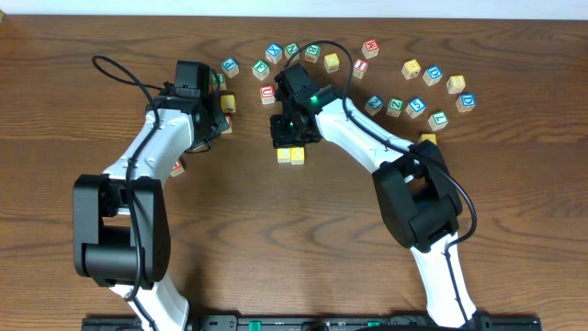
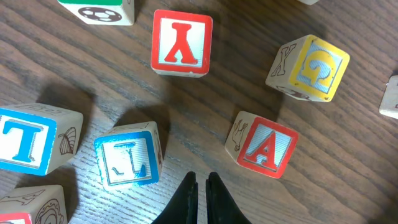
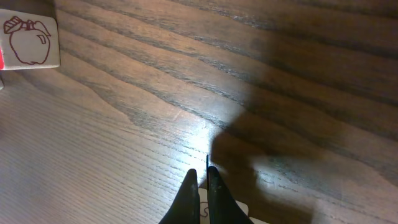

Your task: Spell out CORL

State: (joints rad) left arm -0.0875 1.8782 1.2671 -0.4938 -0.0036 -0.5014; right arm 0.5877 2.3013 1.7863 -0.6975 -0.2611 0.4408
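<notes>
Two yellow blocks (image 1: 285, 154) sit touching side by side near the middle of the table (image 1: 514, 230), just at 6 o'clock of the right gripper (image 3: 201, 173). I cannot read their letters. That gripper's fingers are pressed together, with nothing visible between them. The left gripper (image 2: 202, 177) is closed and empty too, with a red A block (image 2: 264, 144) at its 2 o'clock and a blue J block (image 2: 129, 155) at 9 o'clock. Other letter blocks (image 1: 411, 68) lie scattered toward the table's 12 o'clock edge.
</notes>
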